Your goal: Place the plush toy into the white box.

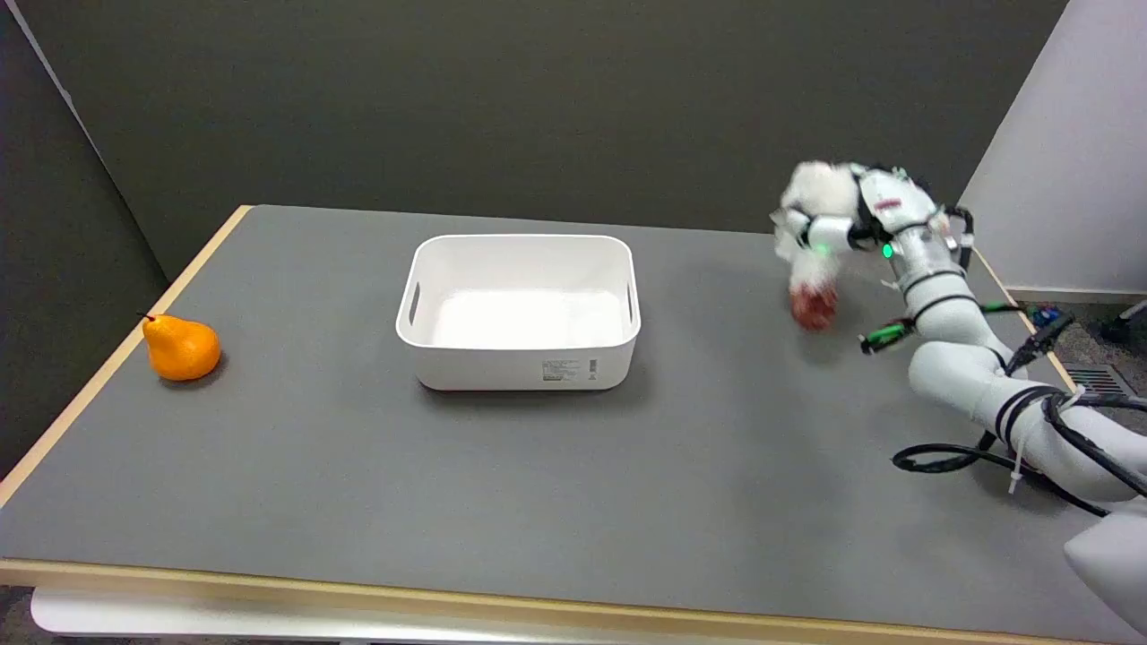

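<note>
Toy (811, 269): white plush with a red part at its low end, blurred, hanging above the table's (573, 484) right side, well apart from the box.
Right hand (847, 224): fingers wrapped around the toy's upper part, holding it in the air.
Box (519, 309): white, open, nothing inside, at the table's middle.
Pear (182, 348): orange, far left, not involved.
Step, as I judge: carrying the toy.
Advice: keep it high over the near rim, stop above the box's middle, then open the fingers low.
</note>
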